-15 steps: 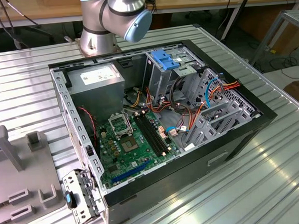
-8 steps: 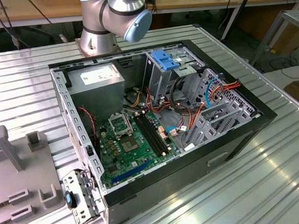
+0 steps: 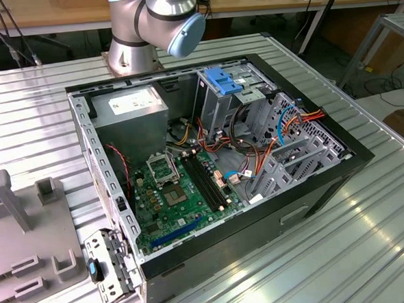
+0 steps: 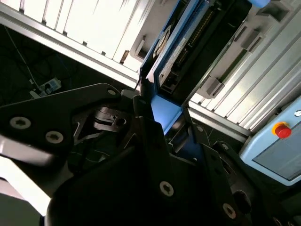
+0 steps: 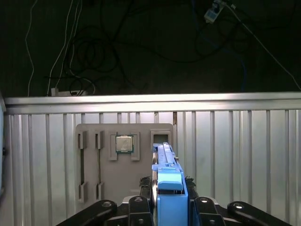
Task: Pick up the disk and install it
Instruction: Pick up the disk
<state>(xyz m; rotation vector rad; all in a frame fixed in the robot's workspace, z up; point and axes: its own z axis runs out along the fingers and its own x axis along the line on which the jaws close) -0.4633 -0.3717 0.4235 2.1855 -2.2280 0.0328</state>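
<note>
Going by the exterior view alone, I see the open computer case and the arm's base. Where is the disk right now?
Observer: In the first wrist view the gripper is shut on the disk, clamping its blue carrier.
Operator: How is it oriented?
Observer: Edge-on to that camera, its length pointing away from the gripper.
Operator: What lies beyond it?
Observer: A grey fixture tray with a processor chip seated in one pocket.
</note>
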